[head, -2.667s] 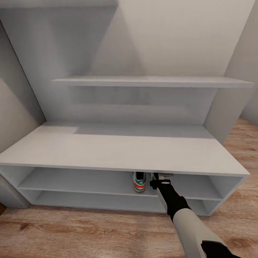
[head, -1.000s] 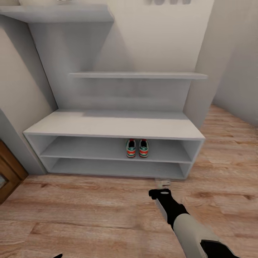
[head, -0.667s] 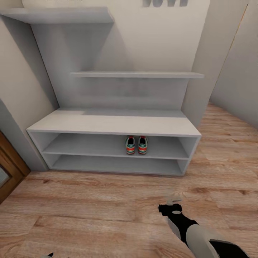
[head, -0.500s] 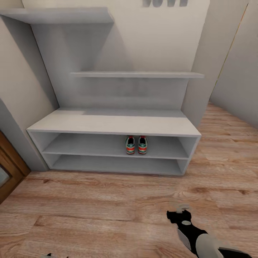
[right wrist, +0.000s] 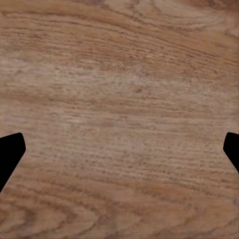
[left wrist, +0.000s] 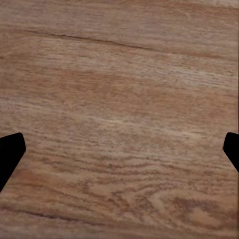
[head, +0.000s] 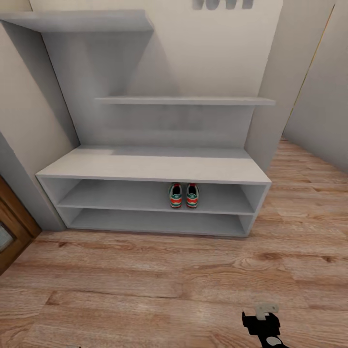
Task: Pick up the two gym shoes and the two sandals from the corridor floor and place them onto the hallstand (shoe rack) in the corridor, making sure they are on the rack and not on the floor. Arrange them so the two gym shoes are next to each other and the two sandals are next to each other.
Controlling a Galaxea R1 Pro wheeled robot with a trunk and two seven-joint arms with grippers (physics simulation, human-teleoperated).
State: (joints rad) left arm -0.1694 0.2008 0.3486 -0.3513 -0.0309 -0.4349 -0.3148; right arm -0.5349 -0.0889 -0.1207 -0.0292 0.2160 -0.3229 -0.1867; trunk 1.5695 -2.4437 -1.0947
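Note:
The two gym shoes (head: 184, 195) stand side by side, heels outward, on the upper open tier of the white-grey hallstand (head: 154, 167). The sandals are out of view. My right gripper (head: 265, 309) hangs low over the wood-plank corridor floor (head: 145, 280), well in front of the rack and to its right. In the right wrist view its dark fingertips (right wrist: 11, 152) sit wide apart over bare planks, so my right gripper (right wrist: 119, 149) is open and holds nothing. My left gripper (left wrist: 119, 149) is open too, with its fingertips (left wrist: 10, 153) spread above bare floor.
Stepped wall shelves (head: 183, 101) rise above the bench top. A brown door (head: 10, 237) stands at the left edge. A pale wall (head: 316, 96) closes the right side, with plank floor running back beside it.
The view backed away from the hallstand, leaving both gym shoes on the shelf. Over the last second my right arm has drawn back toward the view's bottom right corner.

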